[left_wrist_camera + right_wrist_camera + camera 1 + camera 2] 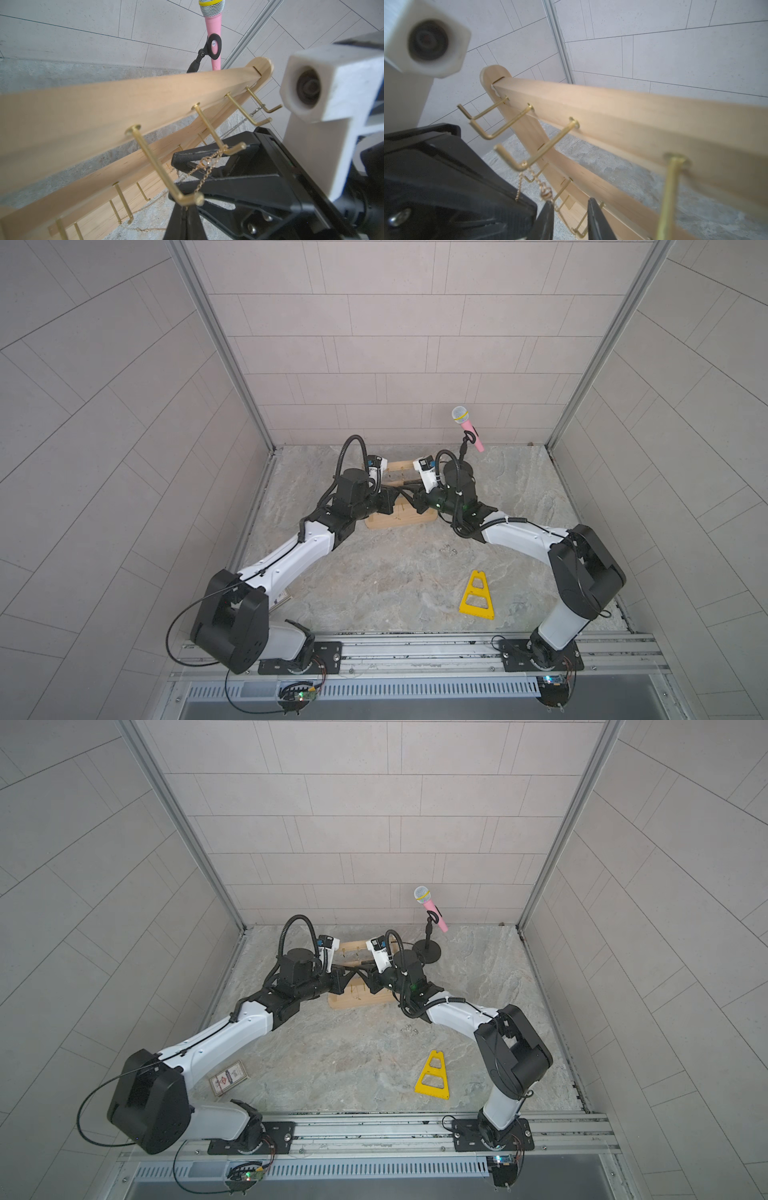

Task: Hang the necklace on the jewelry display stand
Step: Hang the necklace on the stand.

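Observation:
The jewelry display stand is pale wood with gold hooks and stands at the back of the table; it also shows in a top view. A thin gold necklace is draped over one hook of the top bar. My left gripper is shut on the chain just below a neighbouring hook. The right gripper is open, facing the left one. The necklace clasp hangs just above one of its fingertips. Both grippers meet in front of the stand.
Another gold chain hangs from lower hooks, and a silver chain from a top hook. A pink microphone on a black stand is right of the rack. A yellow triangular frame, a small trinket and a card box lie on the table.

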`<state>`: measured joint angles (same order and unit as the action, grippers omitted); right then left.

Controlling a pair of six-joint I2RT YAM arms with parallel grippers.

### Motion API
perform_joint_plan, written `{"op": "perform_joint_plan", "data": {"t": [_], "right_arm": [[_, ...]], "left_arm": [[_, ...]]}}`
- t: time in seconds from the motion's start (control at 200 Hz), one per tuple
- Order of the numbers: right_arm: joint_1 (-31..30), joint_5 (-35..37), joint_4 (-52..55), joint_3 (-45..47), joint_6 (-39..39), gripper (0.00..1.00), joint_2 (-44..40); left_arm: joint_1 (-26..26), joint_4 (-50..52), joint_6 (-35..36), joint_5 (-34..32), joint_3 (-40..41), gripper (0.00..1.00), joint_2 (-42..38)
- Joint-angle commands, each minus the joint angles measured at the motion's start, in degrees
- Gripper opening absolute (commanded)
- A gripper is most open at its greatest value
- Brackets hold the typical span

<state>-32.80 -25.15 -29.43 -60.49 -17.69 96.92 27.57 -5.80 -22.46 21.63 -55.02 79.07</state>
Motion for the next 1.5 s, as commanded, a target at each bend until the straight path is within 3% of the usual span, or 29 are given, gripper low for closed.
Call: {"op": "perform_joint_plan", "data": {"t": [0.0,0.18,0.385,1.051,1.496], "right_arm": [[-0.4,-0.5,-2.1,-1.4,-1.1,0.22,1.1],[-0.5,-1.2,-2.2,-0.8,-1.1,0.07,0.4],[-0.5,-2.0,-1.5,1.0,-1.0,0.01,-2.2],[-0.6,-5.2,-0.8,1.1,-1.9,0.0,-3.9],[-0.7,-3.7,-1.9,-2.5,-2.7,0.0,0.1]], "left_arm": [[0.4,-1.9,0.6,0.0,-0.3,0.05,-0.3],[0.4,-1.8,0.7,-0.3,-0.3,0.05,-0.6],[0.3,-1.8,0.8,-1.2,0.1,0.06,-0.9],[0.4,-1.2,1.6,-6.8,1.4,0.06,-5.8],[0.4,-0.8,3.2,-12.9,1.4,0.05,-7.6]]}}
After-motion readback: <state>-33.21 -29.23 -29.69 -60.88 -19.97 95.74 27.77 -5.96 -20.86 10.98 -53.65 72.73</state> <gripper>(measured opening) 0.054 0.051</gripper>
